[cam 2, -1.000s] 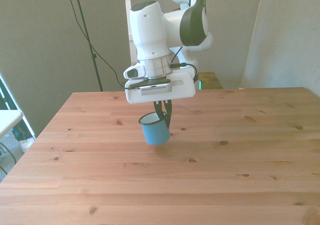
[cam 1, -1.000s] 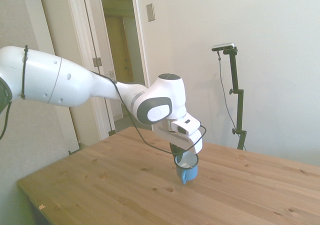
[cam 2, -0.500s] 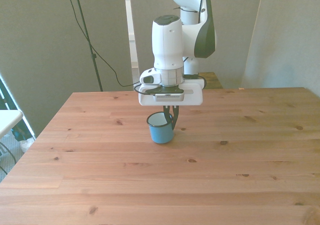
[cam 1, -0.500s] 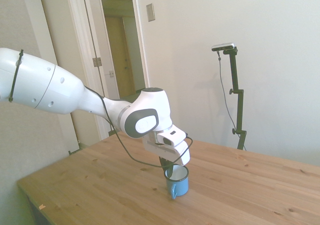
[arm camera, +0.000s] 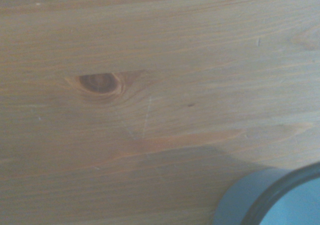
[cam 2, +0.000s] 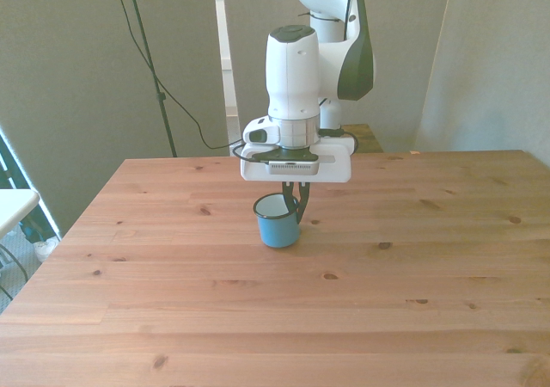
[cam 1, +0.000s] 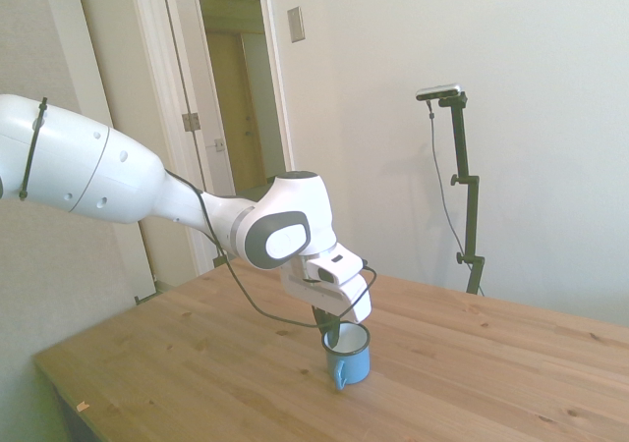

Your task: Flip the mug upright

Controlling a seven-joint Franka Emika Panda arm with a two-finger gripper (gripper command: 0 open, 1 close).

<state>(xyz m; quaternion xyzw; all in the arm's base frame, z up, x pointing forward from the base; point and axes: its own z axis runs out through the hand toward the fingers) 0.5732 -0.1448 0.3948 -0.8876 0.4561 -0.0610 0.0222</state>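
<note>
Blue enamel mug (cam 2: 277, 224) is sitting upright on the table (cam 2: 412, 267) at frame center, gripper (cam 2: 296, 205) pinching its rim; an off-vertical retreat is risking snagging and tipping it.

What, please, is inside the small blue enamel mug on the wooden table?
The small blue enamel mug shows only white inside; the claw at its rim hides part of it.
</note>
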